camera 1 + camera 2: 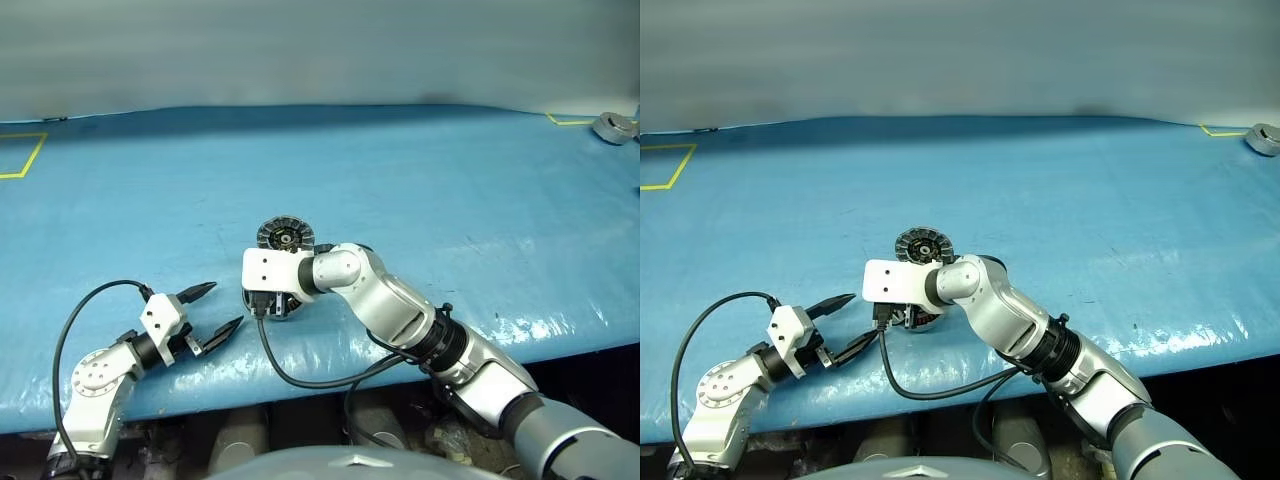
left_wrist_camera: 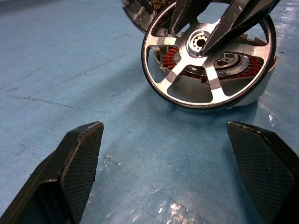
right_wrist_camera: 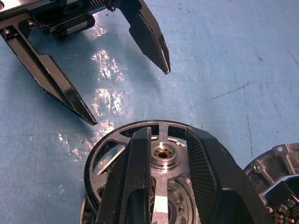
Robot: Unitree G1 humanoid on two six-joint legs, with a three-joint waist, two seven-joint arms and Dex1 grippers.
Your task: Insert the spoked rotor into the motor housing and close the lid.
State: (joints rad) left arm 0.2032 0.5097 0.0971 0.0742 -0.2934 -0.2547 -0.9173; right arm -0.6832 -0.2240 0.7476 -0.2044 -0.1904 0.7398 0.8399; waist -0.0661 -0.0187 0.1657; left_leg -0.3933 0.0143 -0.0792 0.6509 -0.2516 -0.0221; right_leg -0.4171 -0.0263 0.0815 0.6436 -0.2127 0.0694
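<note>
gripping the spoked wheel (image 2: 208, 56) around its centre hub, the right fingers (image 3: 163, 182) are pinching it, one finger to each side of the hub and reaching through the gaps between spokes. the wheel is sitting tilted on the copper-wound motor body (image 2: 243, 70), one edge propped up, not yet seated flat; its axis is leaning away from the body's. the left fingers (image 2: 168, 172) are spread wide and resting low on the bench (image 1: 420, 180), just beside the wheel and pointing toward it. the dark-faced cover (image 1: 285, 235) is lying just behind the motor body. blue sheeting is covering the bench, with yellow tape marks at its far corners.
</note>
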